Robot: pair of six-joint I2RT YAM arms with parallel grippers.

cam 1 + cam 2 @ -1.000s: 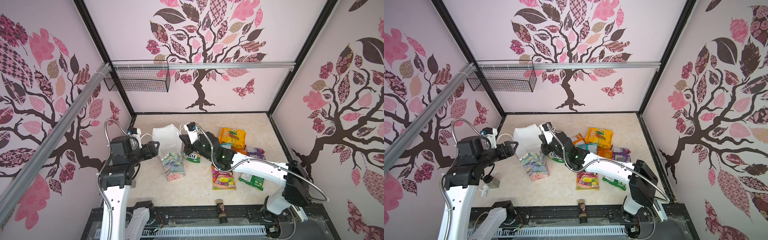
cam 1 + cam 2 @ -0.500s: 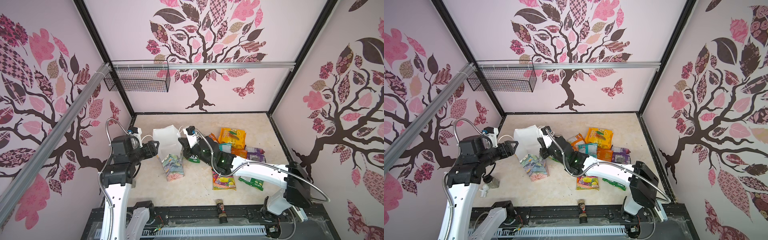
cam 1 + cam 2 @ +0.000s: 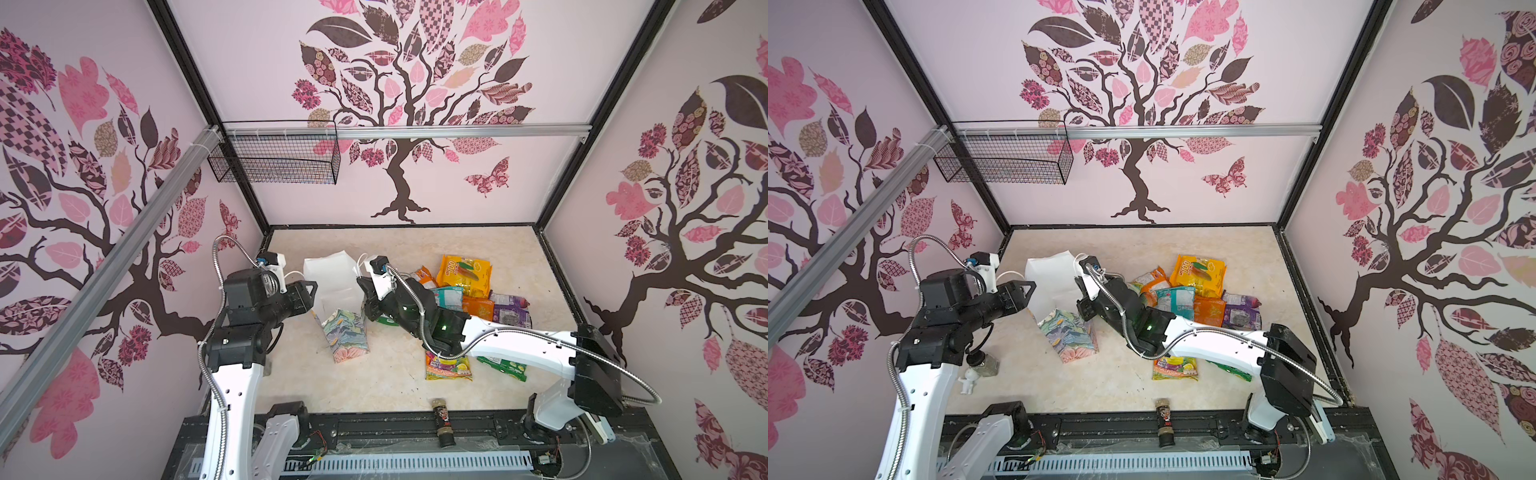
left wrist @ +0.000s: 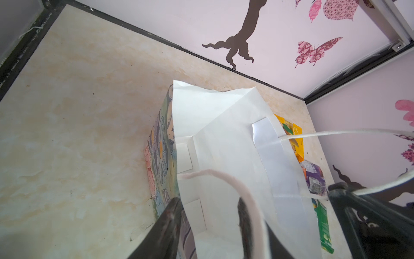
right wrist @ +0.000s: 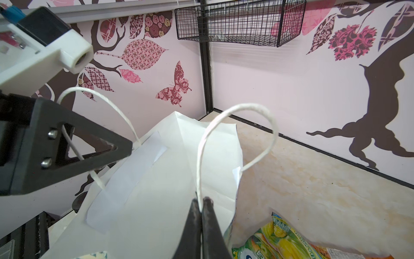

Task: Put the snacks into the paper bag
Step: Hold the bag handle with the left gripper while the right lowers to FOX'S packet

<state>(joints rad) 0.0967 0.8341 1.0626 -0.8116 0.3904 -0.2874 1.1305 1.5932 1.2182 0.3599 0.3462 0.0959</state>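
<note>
centre-left of the desk: paper bag is standing open, likely light, floppy | right tool is pinching its cord handle, jaws together | left tool is straddling the rim, jaws apart | snacks are lying just right, probably slippery, best pinched at a seam

The left arm stands upright and its wrist bends inward. The right arm stretches low toward the middle. The left gripper has its 2 fingers apart, while the right gripper has its 2 fingers pinched together.
</note>
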